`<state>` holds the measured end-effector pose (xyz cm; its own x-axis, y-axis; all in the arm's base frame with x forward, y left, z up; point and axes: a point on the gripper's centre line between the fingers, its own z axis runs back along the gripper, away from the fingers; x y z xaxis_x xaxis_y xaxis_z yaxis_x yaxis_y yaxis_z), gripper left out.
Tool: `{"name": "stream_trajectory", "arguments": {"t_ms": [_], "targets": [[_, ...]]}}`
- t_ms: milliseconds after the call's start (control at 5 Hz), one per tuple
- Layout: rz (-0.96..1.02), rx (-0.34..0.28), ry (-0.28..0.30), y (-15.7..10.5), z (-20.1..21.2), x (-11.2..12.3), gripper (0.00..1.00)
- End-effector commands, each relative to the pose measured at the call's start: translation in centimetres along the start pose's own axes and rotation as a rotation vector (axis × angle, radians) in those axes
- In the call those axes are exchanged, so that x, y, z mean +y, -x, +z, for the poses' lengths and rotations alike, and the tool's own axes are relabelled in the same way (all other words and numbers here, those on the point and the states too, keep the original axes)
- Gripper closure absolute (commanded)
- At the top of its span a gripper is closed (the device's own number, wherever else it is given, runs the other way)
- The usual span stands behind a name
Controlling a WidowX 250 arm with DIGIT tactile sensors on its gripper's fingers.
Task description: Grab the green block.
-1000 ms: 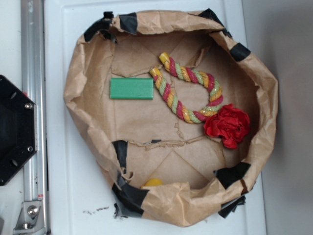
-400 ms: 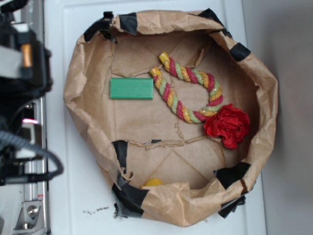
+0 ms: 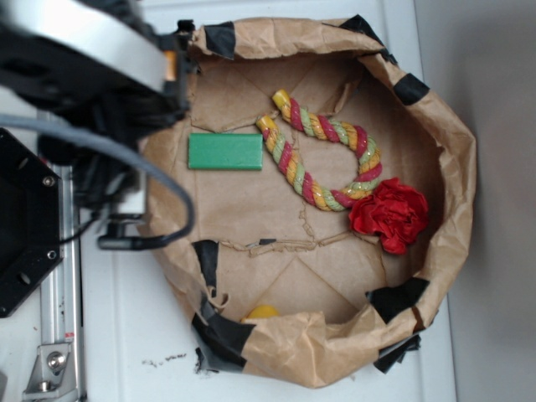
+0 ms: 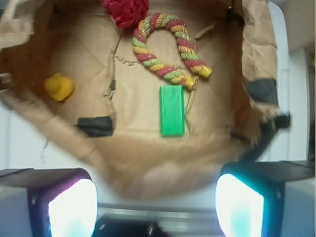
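Observation:
The green block lies flat on the brown paper floor of the paper-lined basket, at its left side, one end almost touching the rope. In the wrist view the green block sits ahead of and well beyond my gripper, inside the basket's near wall. The two fingers stand wide apart with nothing between them, so the gripper is open. My arm shows as a blur over the basket's upper left rim, just left of the block.
A red, yellow and green twisted rope curls right of the block. A crumpled red thing lies at the right. A yellow object sits by the front wall. A black base and metal rail stand left.
My arm has swung in from the left edge and now reaches over the basket's upper left rim. The block, the rope and the other objects have not moved.

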<state>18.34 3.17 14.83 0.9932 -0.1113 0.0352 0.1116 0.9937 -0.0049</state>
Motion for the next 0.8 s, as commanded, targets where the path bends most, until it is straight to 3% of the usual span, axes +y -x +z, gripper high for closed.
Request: {"name": "stream_trajectory", "arguments": {"t_ms": [0,400,600], "targets": [[0.003,-0.011,0.035,-3.4,-3.6,1.6,0.00],[-0.015,0.017,0.014,-6.6,-5.4,1.5,0.00],[-0.004,0.030,0.006,-6.7,-6.1,2.2,0.00]]}}
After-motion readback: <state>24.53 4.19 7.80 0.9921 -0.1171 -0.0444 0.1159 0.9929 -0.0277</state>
